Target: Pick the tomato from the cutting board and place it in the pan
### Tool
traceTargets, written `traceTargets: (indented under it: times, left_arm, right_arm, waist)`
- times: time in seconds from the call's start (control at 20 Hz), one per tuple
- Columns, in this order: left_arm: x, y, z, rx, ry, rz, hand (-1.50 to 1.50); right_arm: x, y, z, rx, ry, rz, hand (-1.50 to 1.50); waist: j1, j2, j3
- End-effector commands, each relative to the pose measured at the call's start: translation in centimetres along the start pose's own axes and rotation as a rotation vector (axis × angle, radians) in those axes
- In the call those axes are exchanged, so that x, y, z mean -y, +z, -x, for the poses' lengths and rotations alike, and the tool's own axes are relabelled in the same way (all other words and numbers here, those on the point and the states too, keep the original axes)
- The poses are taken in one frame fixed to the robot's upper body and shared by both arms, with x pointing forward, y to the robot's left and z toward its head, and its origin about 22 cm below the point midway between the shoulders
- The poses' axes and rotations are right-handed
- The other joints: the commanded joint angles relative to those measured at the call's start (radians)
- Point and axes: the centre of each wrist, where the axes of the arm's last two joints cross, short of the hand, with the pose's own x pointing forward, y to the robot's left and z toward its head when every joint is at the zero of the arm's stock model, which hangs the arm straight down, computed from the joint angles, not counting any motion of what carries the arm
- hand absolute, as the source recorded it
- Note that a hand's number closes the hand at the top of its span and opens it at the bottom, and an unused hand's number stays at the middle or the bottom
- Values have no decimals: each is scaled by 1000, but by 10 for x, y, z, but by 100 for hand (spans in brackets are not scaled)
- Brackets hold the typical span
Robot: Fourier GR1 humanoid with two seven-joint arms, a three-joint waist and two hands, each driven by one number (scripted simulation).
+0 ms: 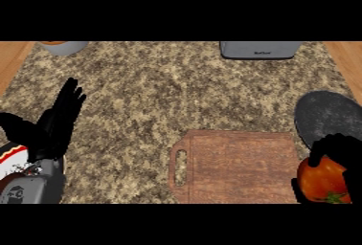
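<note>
A: Starting nearest, what is the right hand (338, 148) doing?

B: It sits at the lower right edge of the view, its black fingers curled over and round the tomato (322, 181), gripping it. The tomato is red with a green stem end showing low down, and it is just off the right edge of the cutting board (237, 165), no longer over the wood.

A: And the left hand (60, 122)?

B: At the left side, on a grey forearm coming up from the lower edge. Its fingers are straight and point away from the robot, holding nothing; it is resting there, well apart from the board.

A: The board itself?

B: Brown wood, lying flat on the speckled desk (155, 91), with a slot handle on its left side. Its top is bare.

A: Farther on?

B: The dark round pan (329, 115) lies just beyond the right hand, near the board's far right corner. The tomato is close to its near rim, not in it. At the far edge, a grey boxy appliance (259, 49) stands right of centre and a grey bowl-like vessel (63, 46) at the far left, cut off by the edge.
</note>
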Motion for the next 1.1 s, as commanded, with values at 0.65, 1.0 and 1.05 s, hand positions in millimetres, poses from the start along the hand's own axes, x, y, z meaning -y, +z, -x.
traceTargets:
  times: [0.65,1.0,1.05]
  left_arm:
    - [5,-3,-4,6,-1,11,0]
    - [6,3,-20,20,4,25,0]
    - [-2,3,-4,-4,2,14,0]
  right_arm:
    - [-33,-84,183,-161,-157,106,150]
    - [-87,-97,236,-92,-207,36,150]
    - [-104,-93,233,-72,-214,15,150]
  waist:
    - [6,3,1]
    - [19,5,2]
    - [15,4,2]
